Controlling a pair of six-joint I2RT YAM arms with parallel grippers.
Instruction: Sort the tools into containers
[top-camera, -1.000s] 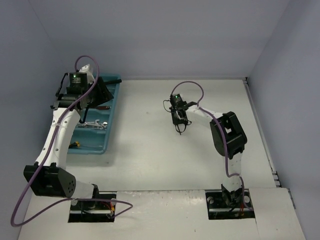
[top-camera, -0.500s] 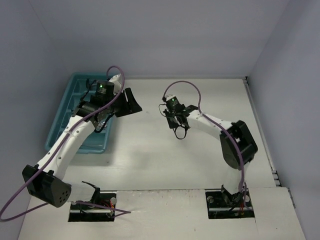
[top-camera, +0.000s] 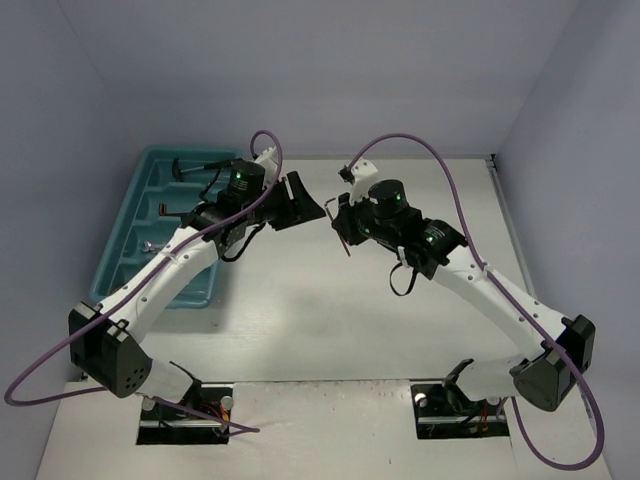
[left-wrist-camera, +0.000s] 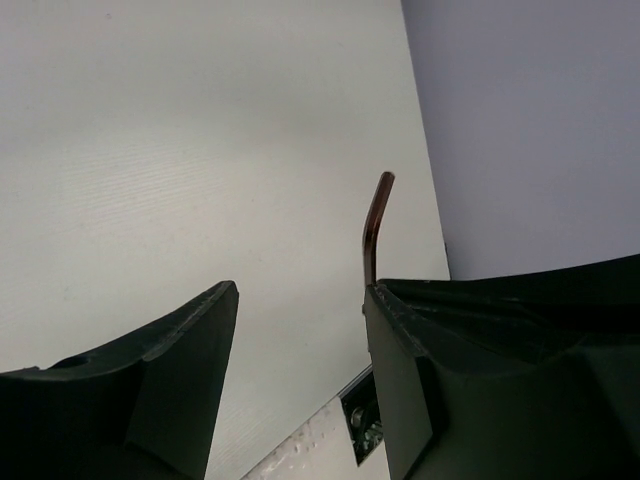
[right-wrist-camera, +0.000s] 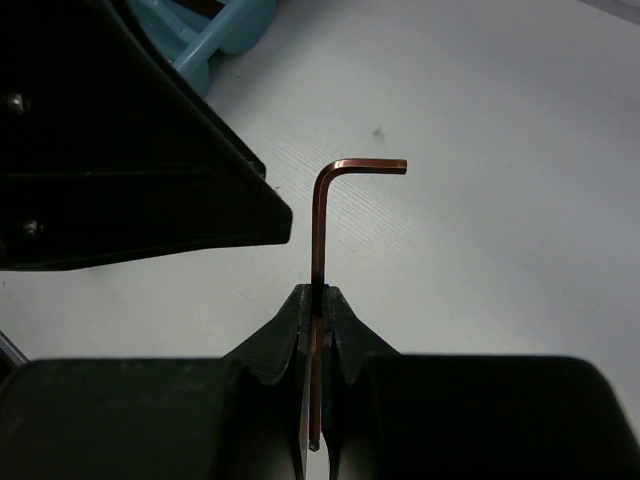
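**Above the table's middle, top view.** Both arms reach inward, and their wrists nearly meet over the white table. The left gripper points right with its jaws partly apart and nothing between them. The right gripper faces it and is clamped on the key, a thin reddish-brown L-shaped rod. The tray lies at far left, well apart from both grippers, and the left forearm crosses its near right side. A hammer lies in the farthest compartment and a wrench in a middle one.

**Left wrist view.** Two black fingers stand apart over bare table, gripping nothing. The key rises just beyond the right-hand finger, its bent end uppermost. A grey wall is off to its right.

**Right wrist view.** The jaws are pinched on the key's long shank, and its short leg turns rightward at the top. The left gripper's black finger fills the left side, just beside the key but not touching it. It partly hides the tray corner.
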